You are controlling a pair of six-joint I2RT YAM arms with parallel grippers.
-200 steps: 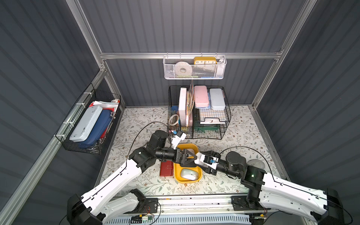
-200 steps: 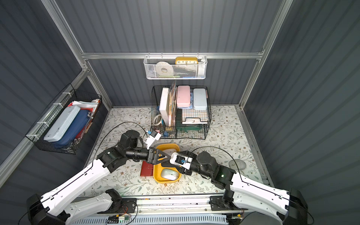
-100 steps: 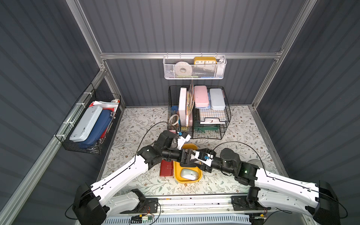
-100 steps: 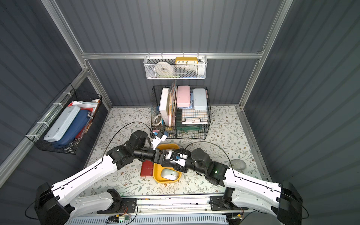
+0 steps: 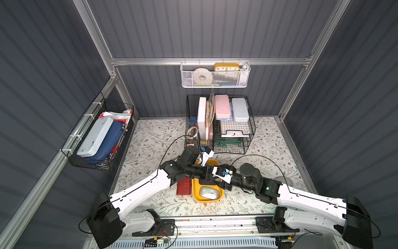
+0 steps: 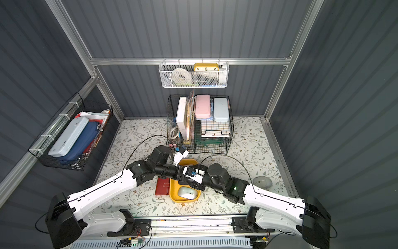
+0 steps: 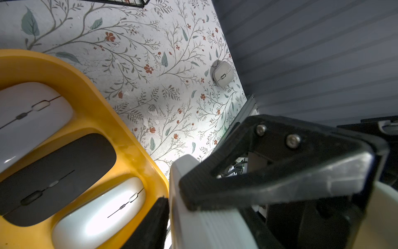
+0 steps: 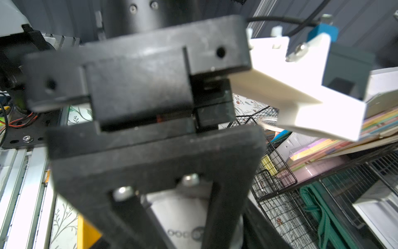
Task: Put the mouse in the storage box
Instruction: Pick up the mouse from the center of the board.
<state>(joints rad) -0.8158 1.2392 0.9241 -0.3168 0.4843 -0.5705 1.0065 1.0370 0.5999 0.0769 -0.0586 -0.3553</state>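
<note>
The yellow storage box [image 5: 206,201] [image 6: 183,200] lies at the front middle of the table, and in the left wrist view its rim [image 7: 97,112] encloses two white mice and a black one. Just above it my two grippers meet tip to tip. My right gripper [image 5: 221,177] [image 8: 183,226] is shut on a white mouse [image 8: 178,215], underside towards its camera. My left gripper [image 5: 210,173] [image 7: 204,228] is closing on the same mouse [image 7: 215,232]. In both top views the held mouse is hidden by the grippers.
A grey mouse [image 6: 262,182] [image 7: 223,73] lies on the table near the right wall. A red case [image 5: 184,187] lies against the box's left side. A black wire rack [image 5: 219,125] stands behind, a white mesh basket [image 5: 215,74] hangs above it, and a black basket [image 5: 97,138] hangs on the left wall.
My left gripper has reached further right to meet the right gripper, and its jaws have gone from wide open to half open, closing on the mouse. The right gripper has stayed shut.
</note>
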